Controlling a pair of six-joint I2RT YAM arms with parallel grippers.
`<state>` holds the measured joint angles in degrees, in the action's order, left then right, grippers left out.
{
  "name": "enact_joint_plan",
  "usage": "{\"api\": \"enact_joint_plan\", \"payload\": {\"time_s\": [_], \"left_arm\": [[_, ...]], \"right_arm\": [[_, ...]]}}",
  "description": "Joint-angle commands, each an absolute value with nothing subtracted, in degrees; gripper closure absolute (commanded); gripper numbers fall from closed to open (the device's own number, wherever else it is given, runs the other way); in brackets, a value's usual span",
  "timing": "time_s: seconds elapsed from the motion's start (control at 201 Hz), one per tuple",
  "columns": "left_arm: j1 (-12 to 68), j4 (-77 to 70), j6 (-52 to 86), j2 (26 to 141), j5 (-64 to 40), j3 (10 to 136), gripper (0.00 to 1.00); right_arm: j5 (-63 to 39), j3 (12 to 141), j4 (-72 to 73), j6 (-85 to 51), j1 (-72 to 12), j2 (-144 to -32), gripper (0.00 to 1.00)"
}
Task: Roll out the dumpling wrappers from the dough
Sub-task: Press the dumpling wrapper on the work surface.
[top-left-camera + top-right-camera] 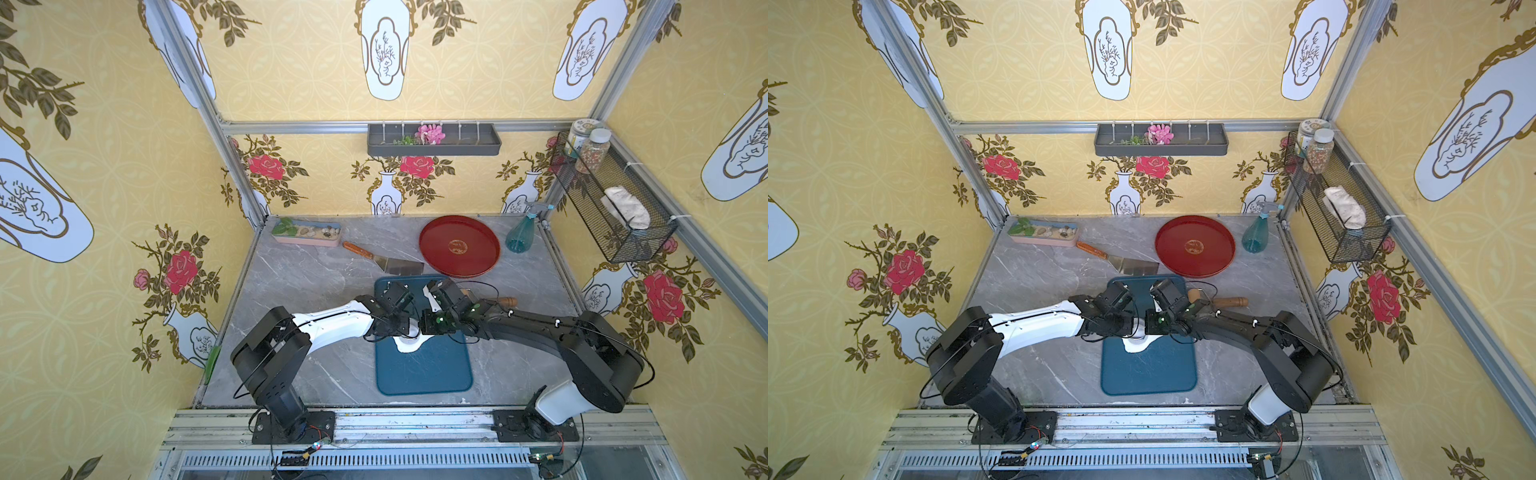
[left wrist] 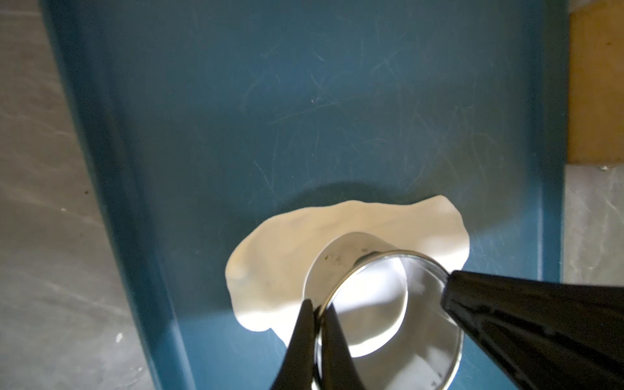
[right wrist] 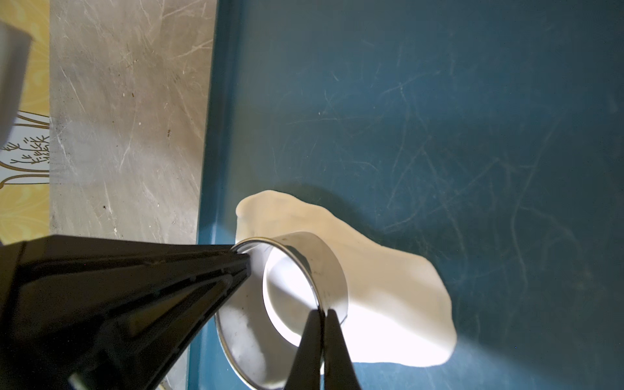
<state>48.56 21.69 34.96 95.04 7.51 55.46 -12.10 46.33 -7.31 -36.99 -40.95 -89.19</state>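
Left gripper (image 2: 317, 305) and right gripper (image 3: 324, 314) each clamp the ring (image 2: 337, 266) rim on opposite sides. The wrapper (image 2: 368, 314) lies inside, between them, just left of the board (image 2: 304, 101) centre.

Your worktop (image 1: 291, 282) is grey marble with white veins, and the board (image 1: 424, 374) on it is teal blue. The dough sheet (image 2: 287, 243) is creamy white and the steel ring (image 2: 337, 266) mirror-silver. The left tool (image 2: 319, 310) and right tool (image 3: 322, 314) are glossy black. Near the worktop's far edge, the tray (image 1: 440, 257) is deep red with a gold emblem.
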Motion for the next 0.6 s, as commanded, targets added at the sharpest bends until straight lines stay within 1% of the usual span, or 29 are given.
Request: {"api": "enact_joint_plan", "payload": {"time_s": [0.0, 0.598], "left_arm": [[48.5, 20.1, 35.1, 95.3, 6.2, 54.6, 1.00], [49.5, 18.8, 36.6, 96.1, 6.4, 50.5, 1.00]], "right_arm": [[-11.1, 45.9, -6.3, -37.2, -40.9, -89.6, 0.99], [-9.6, 42.3, -7.7, -36.4, -41.0, -90.6, 1.00]]}}
